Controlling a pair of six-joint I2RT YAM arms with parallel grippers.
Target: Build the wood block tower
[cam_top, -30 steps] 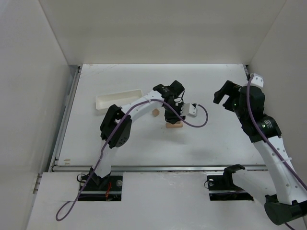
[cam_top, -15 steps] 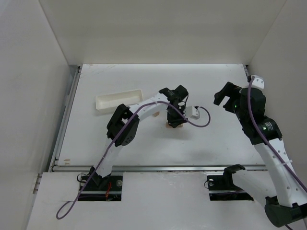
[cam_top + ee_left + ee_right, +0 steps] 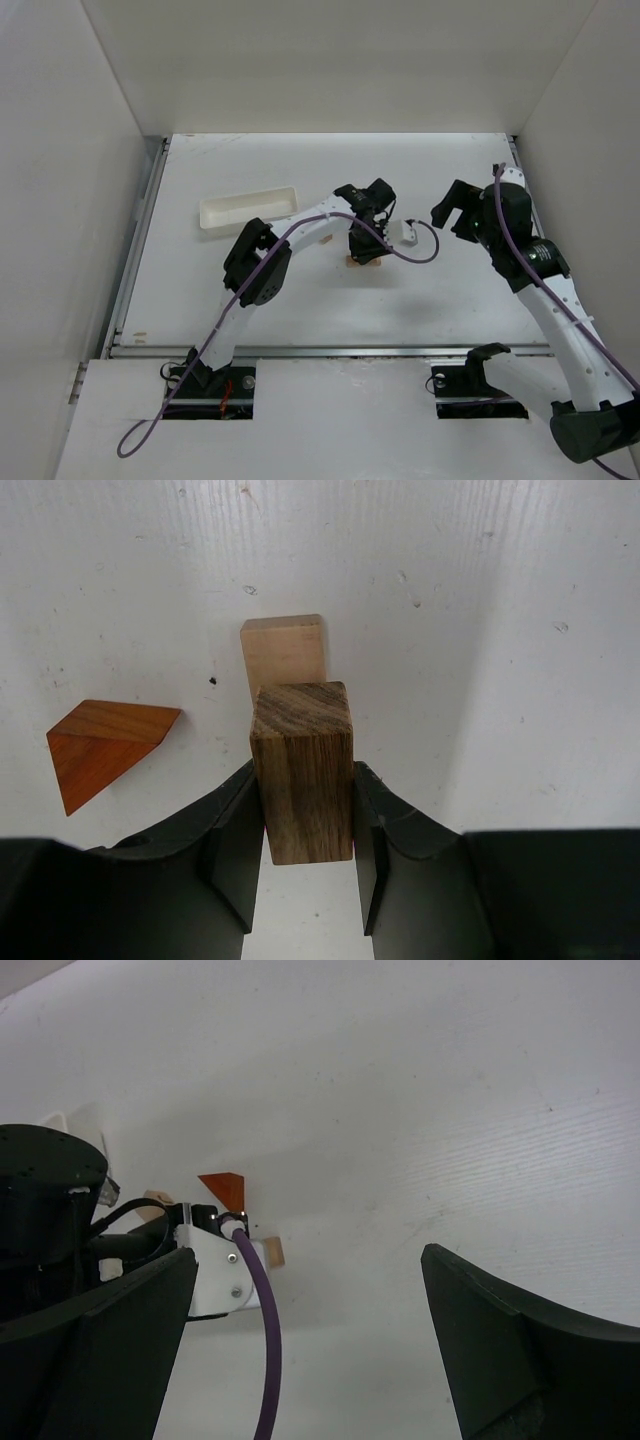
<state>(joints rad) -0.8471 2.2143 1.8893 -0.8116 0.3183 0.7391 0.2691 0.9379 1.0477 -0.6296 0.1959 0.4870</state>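
Left gripper (image 3: 365, 246) down at mid-bench (image 3: 300, 300), a bit of tan wood block (image 3: 361, 261) showing under it. Grip is on a dark wood block. Right gripper (image 3: 448, 222) raised, jaws apart, well clear. White tray (image 3: 246, 204) rear-left.

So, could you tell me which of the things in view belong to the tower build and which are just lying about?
Part of the job:
- dark wood block, clamped between the left fingers
- pale block, just beyond it
- orange-red wedge, off to one side

Just lying about:
- white tray
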